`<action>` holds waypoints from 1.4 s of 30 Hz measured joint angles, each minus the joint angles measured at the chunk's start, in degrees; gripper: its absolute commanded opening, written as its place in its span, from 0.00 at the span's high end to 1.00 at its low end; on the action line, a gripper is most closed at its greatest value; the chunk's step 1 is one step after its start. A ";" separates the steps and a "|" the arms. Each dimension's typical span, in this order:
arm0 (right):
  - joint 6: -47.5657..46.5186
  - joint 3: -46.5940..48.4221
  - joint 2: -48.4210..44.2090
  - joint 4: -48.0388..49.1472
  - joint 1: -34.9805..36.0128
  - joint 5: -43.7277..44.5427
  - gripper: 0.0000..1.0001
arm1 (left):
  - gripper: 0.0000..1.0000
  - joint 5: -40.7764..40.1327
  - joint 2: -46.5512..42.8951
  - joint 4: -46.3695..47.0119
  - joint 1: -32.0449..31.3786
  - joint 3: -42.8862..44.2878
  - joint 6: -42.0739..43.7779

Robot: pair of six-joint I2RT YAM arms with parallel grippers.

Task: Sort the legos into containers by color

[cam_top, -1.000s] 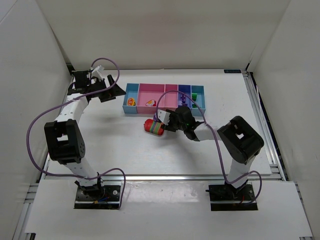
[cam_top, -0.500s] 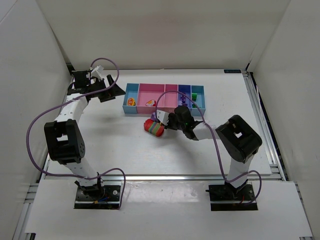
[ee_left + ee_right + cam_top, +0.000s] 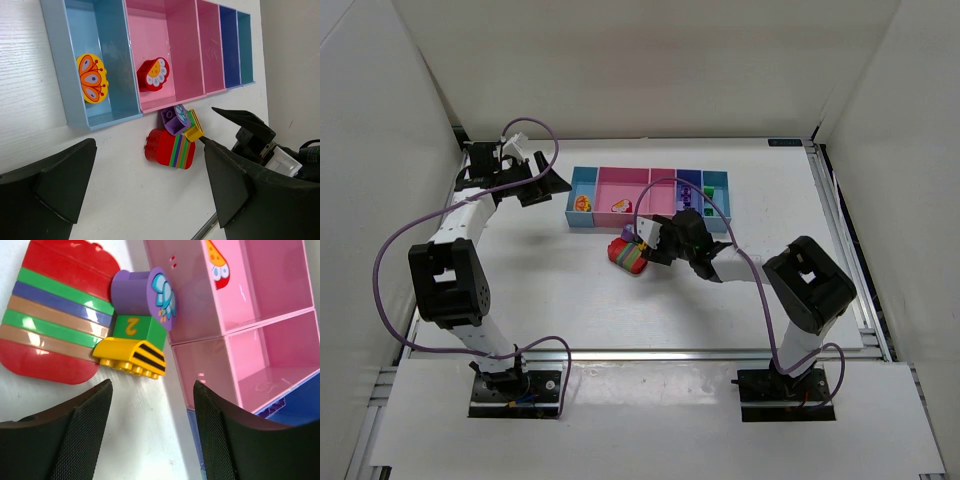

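Observation:
A chunk of legos (image 3: 628, 255) lies on the table just in front of the containers (image 3: 650, 205). It is made of a red striped brick (image 3: 55, 320), a purple brick (image 3: 132, 292), a green brick marked 2 (image 3: 135, 329) and a yellow striped brick (image 3: 131, 356). My right gripper (image 3: 152, 385) is open and empty, its fingers just short of the yellow brick; it also shows in the top view (image 3: 652, 245). My left gripper (image 3: 555, 182) is open and empty, held high left of the bins. It looks down on the chunk (image 3: 170, 148).
An orange butterfly piece (image 3: 91, 78) lies in the left light blue bin, and a red flower piece (image 3: 153, 74) in the wide pink bin. Purple pieces (image 3: 688, 196) sit in the dark blue bin and green ones (image 3: 708, 187) in the right light blue bin.
My right gripper has drawn back slightly to the right, uncovering the purple and yellow bricks of the chunk. The chunk and the left arm have not moved.

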 measured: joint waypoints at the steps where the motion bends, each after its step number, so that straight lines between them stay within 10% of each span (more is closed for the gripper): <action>1: -0.04 -0.35 -0.04 0.17 0.04 0.00 0.31 | 0.01 0.00 0.00 -0.02 0.00 0.00 0.00; 32: -0.48 3.54 7.13 1.49 1.31 -1.31 0.41 | 0.01 0.00 0.00 -0.02 0.00 -0.50 0.02; 42: -0.46 4.42 8.04 1.81 1.55 -1.25 0.63 | 0.00 0.00 0.00 -0.02 0.02 -0.92 0.02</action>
